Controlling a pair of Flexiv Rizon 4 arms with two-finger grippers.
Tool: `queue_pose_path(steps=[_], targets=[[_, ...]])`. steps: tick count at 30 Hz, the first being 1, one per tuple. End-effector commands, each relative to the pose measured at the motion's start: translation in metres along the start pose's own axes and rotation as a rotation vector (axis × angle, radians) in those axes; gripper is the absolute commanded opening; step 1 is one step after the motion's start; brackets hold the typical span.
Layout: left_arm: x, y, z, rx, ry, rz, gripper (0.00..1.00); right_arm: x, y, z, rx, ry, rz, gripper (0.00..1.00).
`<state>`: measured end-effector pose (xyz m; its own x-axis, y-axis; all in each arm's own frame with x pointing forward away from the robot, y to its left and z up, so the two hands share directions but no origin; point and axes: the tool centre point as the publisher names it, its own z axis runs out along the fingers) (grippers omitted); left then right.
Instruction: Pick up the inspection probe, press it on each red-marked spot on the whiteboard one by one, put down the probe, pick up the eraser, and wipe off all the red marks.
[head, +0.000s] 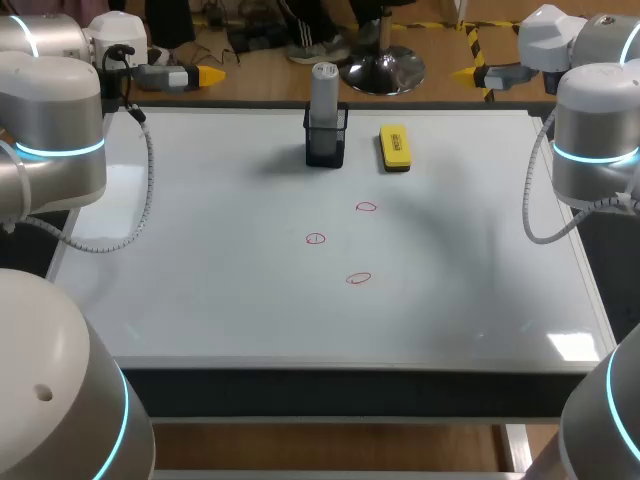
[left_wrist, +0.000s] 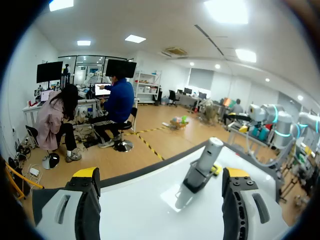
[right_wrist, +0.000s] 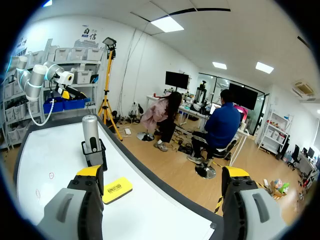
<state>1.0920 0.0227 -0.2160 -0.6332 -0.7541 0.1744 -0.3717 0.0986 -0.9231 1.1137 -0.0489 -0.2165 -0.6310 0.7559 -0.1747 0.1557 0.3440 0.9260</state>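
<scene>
Probe (head: 324, 85) upright in blk holder (head: 326, 148), yellow eraser (head: 395, 147) just beside

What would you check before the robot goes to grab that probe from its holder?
1. Probe stands upright in its black holder: ok.
2. Left pincer open, empty: ok.
3. Right pincer open, empty: ok.
4. Three red marks uncovered on the whiteboard: ok.
5. Eraser apart from the holder: ok.
6. A pincer lined up over the probe: not ok, both sit off near the far corners.
</scene>
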Motion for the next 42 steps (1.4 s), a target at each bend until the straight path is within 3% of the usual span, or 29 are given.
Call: queue_pose_path(steps=[1,40,42], targets=[[0.0000,0.0008,0.0003,0.003,-0.001,0.000,1.00,-0.0005,0.0001,0.0000,0.001,0.001,0.000,1.00],[0.0000,0.0008,0.0003,0.003,-0.001,0.000,1.00,-0.0005,0.0001,0.0000,0.001,0.001,0.000,1.00],[0.0032,-0.0002,0.0043,0.014,0.049,0.024,1.00,-0.0005,0.0001,0.0000,0.001,0.001,0.000,1.00]])
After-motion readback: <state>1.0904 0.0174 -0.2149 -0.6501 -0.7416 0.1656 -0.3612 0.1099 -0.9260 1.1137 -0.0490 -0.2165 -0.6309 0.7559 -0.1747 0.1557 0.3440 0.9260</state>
